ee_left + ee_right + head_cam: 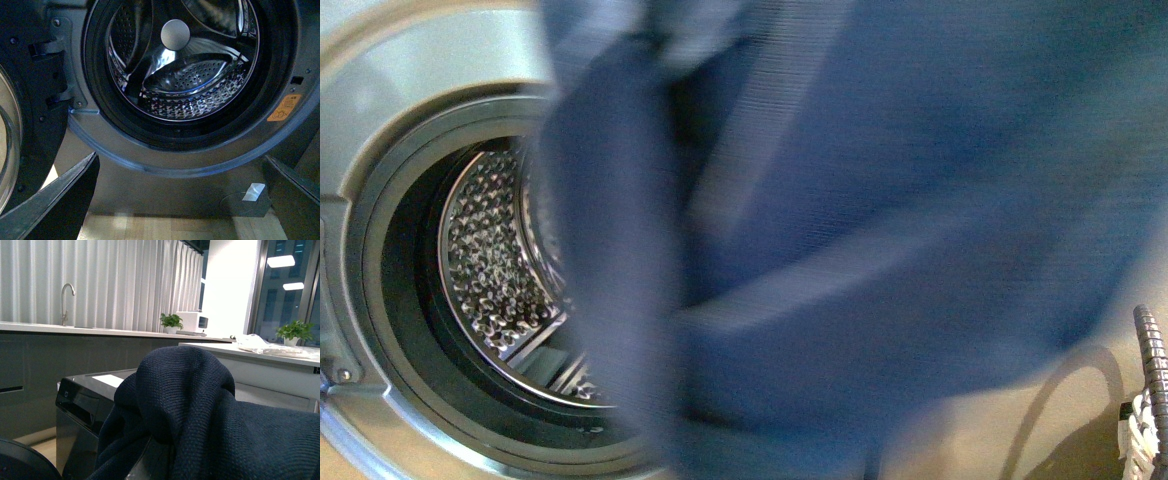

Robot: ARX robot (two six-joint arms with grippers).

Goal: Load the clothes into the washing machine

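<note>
The washing machine point(380, 200) stands open, its drum point(190, 85) empty. The navy garment point(920, 200) hangs blurred across the right edge of the opening, draped over the right gripper. Its jaws are hidden, so their state cannot be told. The left gripper point(180, 157) faces the drum, jaws apart and empty. The cloth is best carried in past the seal point(97, 100) before release.

My black left fingers point(55, 200) face a silver-grey washing machine point(165, 195) with a shiny perforated drum point(200, 100) and an orange-yellow sticker point(284, 108). The clothes point(880, 220) are navy knit.

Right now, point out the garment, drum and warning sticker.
garment point(920, 250), front view, middle of the blue fabric
drum point(195, 105), left wrist view, perforated wall
warning sticker point(284, 108), left wrist view, its centre
</note>
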